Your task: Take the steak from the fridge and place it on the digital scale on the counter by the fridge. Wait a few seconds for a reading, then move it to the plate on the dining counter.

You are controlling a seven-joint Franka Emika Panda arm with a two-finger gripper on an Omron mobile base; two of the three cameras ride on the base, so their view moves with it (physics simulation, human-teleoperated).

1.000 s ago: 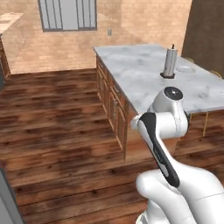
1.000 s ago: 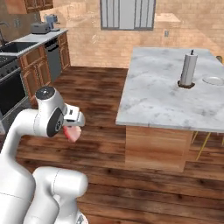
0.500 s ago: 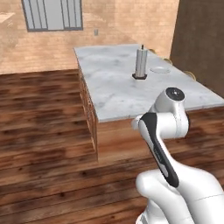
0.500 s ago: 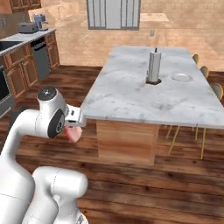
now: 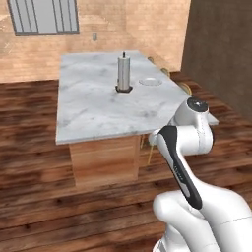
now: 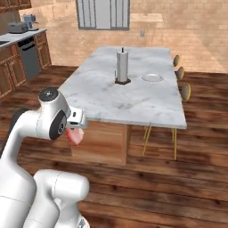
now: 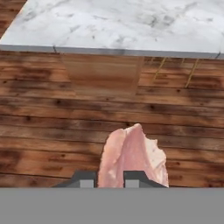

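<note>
Wooden floorboards run between the robot and the dining counter (image 6: 133,95), a broad marble surface with stools along its right edge. The plate (image 6: 152,77) sits on that surface near the right edge, toward the far end, just beside a tall paper-towel holder (image 6: 122,67) standing upright near the middle. The fingers (image 7: 109,178) are clamped on the steak (image 7: 133,157), one on each flat face; the slab stands on edge and sticks straight out past the fingertips, its long axis running along the line of the fingers toward the surface's near edge. In the right base view the steak (image 6: 75,136) hangs off the hand, above the level of the surface and well short of its near edge. My judgement: the plate lies ahead and to the right, well apart from the steak, so the meat must be carried over the surface and past the holder
</note>
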